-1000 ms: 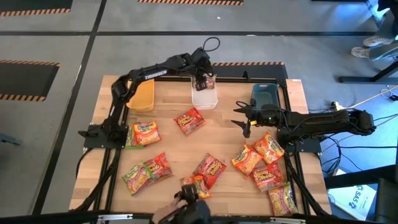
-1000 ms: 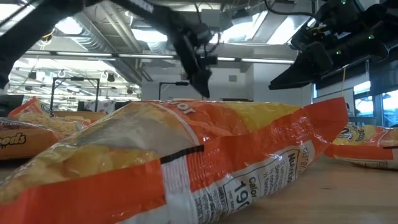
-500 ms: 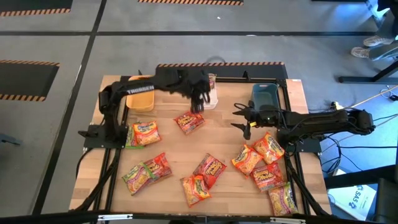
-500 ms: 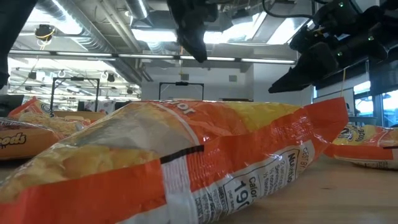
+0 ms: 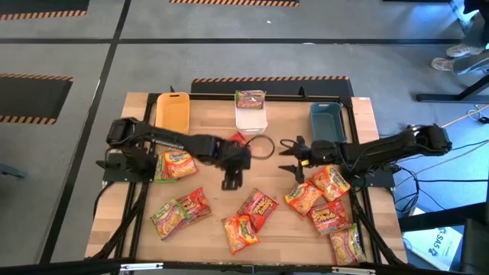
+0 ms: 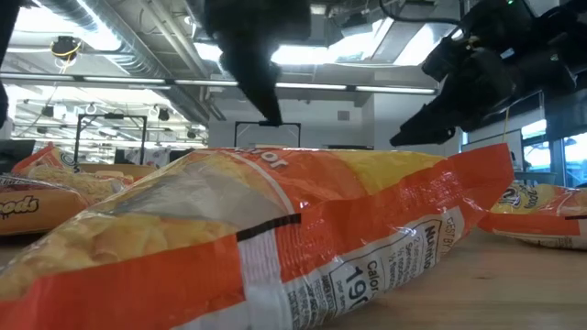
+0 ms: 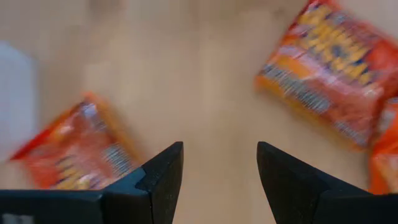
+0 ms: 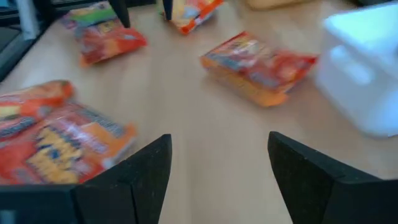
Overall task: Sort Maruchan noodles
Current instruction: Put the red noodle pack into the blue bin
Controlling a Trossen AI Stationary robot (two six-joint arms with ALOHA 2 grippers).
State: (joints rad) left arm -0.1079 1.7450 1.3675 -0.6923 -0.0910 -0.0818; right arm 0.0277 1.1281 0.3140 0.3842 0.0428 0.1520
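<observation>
The left end effector point(image 5: 231, 182) hangs open and empty over mid-counter point(image 5: 206, 130), just beside a red packet point(image 5: 238, 140). The right end effector point(image 5: 288, 159), also open and empty, sits near the grey bin point(image 5: 327, 121). One packet point(image 5: 250, 98) lies in the white bin point(image 5: 251, 121); other packets point(image 5: 257, 205) lie scattered across the counter.

Table point(image 5: 283, 221): pale natural wood with a black frame edge. Yellow bin point(image 5: 173, 113): solid warm yellow. White bin point(image 5: 251, 121): plain white, holding a green-and-pink packet point(image 5: 250, 98). Dark bin point(image 5: 326, 121): dark grey-teal. Noodle packets: red-orange one point(image 5: 237, 140) at centre; orange-yellow one point(image 5: 178, 163) at left; green-pink and red pair point(image 5: 180, 211); red one point(image 5: 258, 206); orange, green-trimmed one point(image 5: 240, 232); orange and red cluster point(image 5: 330, 182) at right. Both arms: black. Floor: grey, with orange-and-black hazard stripes point(image 5: 269, 79).
</observation>
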